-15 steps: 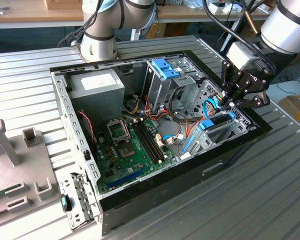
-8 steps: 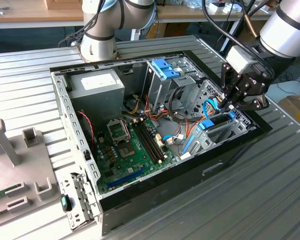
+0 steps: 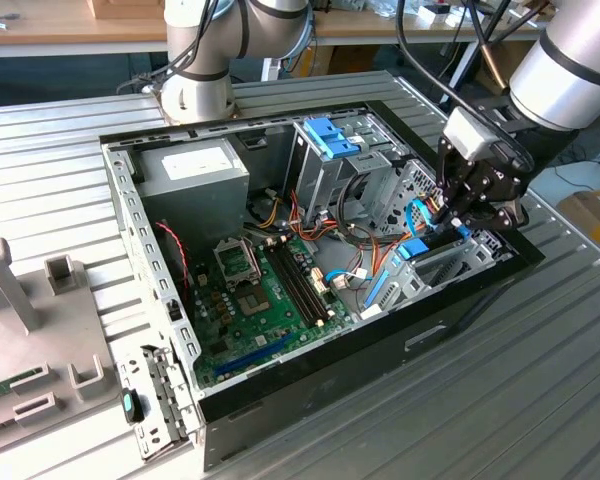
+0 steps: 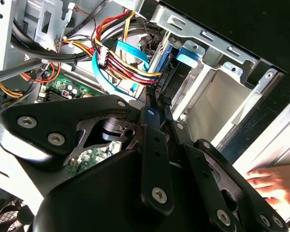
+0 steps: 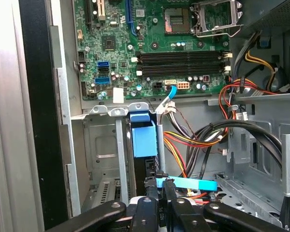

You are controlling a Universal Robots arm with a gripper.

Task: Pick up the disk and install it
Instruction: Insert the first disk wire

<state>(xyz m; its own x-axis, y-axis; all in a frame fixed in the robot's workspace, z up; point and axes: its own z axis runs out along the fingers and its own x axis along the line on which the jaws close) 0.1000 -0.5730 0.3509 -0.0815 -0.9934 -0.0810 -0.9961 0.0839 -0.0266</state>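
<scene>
A: Gripper first. Where is it, what state?
B: The gripper point(image 3: 452, 222) is low over the corner drive bay point(image 3: 462, 262) of the open computer case point(image 3: 310, 372), at the exterior view's right. Open or closed: looks closed, its fingers are together in both wrist views.
A: Disk?
B: The disk point(image 5: 145, 142) is right at the gripper's tip, partly down in that bay, between the grey metal walls. It's edge-on in the first wrist view: thin dark body, blue carrier piece at its far end.
A: Axis, heading?
B: Long axis runs from the gripper straight toward the motherboard point(image 5: 135, 38). The blue-capped end leads and points at the board. In the exterior view that line slants down toward the exterior view's left.
A: Touching the gripper?
B: Looks in contact, can't confirm a grip.
A: Around it?
B: A flat light-blue cable point(image 5: 188, 184) crosses just beside the gripper's tip. Red, yellow and black wire bundle point(image 5: 195, 142) next to the bay. A person's hand point(image 4: 273, 181) is beyond the case's outer edge in the second wrist view.
A: Farther?
B: On the board, memory slots point(image 5: 183, 60), then CPU socket point(image 5: 215, 19). Beyond that, an upright drive cage with blue bracket point(image 3: 332, 138), power supply point(image 3: 195, 170) in the far corner, and arm base point(image 3: 195, 95) behind the case on the slatted table point(image 3: 500, 400).
</scene>
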